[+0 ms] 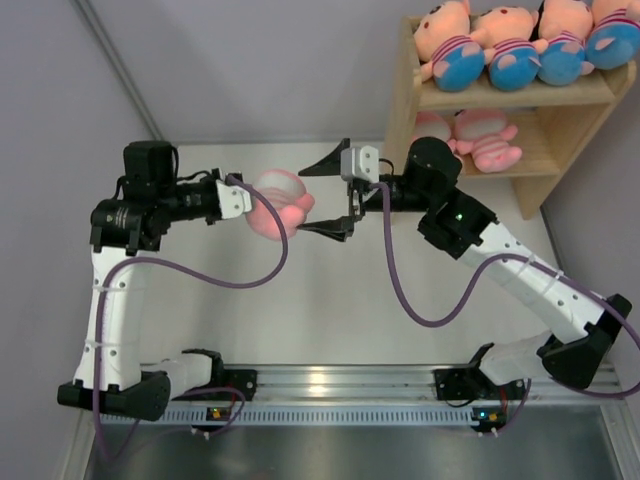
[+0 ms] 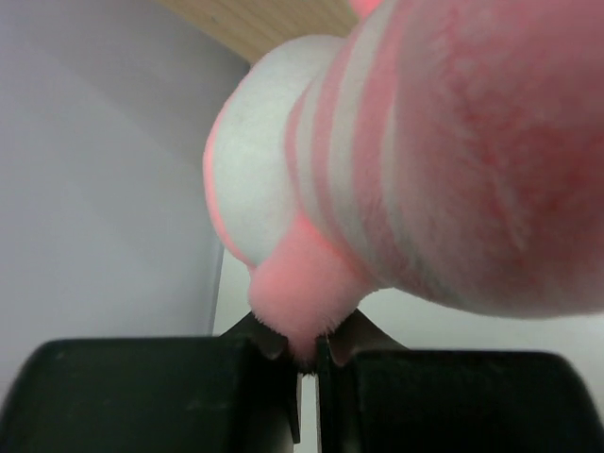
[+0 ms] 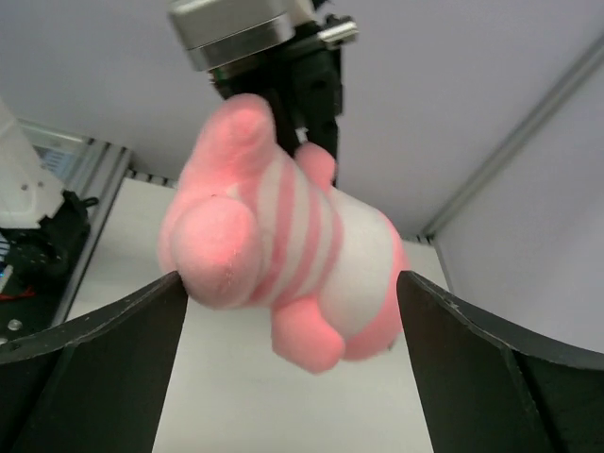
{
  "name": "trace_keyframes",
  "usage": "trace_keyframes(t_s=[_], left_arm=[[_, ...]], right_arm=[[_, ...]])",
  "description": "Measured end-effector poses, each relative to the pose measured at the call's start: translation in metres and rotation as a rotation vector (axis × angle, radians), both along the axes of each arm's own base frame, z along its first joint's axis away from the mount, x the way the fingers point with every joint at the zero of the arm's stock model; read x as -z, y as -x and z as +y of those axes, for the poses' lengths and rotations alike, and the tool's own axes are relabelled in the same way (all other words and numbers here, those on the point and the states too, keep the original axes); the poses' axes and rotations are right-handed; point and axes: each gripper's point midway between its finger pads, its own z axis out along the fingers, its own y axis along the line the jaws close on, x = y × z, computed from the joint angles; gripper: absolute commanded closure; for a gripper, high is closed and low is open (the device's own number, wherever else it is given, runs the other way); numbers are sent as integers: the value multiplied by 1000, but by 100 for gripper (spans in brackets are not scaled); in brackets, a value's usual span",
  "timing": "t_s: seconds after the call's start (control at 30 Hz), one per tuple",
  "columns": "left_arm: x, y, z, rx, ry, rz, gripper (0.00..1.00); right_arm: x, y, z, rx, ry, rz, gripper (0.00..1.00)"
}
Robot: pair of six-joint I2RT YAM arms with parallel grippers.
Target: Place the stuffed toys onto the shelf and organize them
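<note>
A pink and white stuffed toy (image 1: pixel 281 205) with a striped body hangs above the table's middle. My left gripper (image 1: pixel 256 203) is shut on one of its small pink limbs (image 2: pixel 300 316); in the left wrist view the jaws (image 2: pixel 309 357) pinch the fur. My right gripper (image 1: pixel 328 195) stands open, one finger on each side of the toy (image 3: pixel 283 250) and neither gripping it. The wooden shelf (image 1: pixel 575 95) is at the far right. Several peach-faced toys with blue bottoms (image 1: pixel 510 50) lie on its top tier, and two pink ones (image 1: pixel 485 140) lie on the lower tier.
Grey walls close in the table on the left and at the back. An aluminium rail (image 1: pixel 330 385) with both arm bases runs along the near edge. Purple cables (image 1: pixel 400 290) loop from each arm over the table.
</note>
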Motion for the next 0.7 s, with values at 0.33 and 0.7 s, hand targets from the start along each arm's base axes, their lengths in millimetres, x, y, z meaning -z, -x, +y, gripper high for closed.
trace_keyframes(t_s=[0.33,0.7], left_arm=[[51,-27,28,-110,-188,26,100],[57,-33,40,-204,-203,78,100]], right_arm=[[22,-22,-10,141,130,7,8],[80,-31,55,37,205,204,10]])
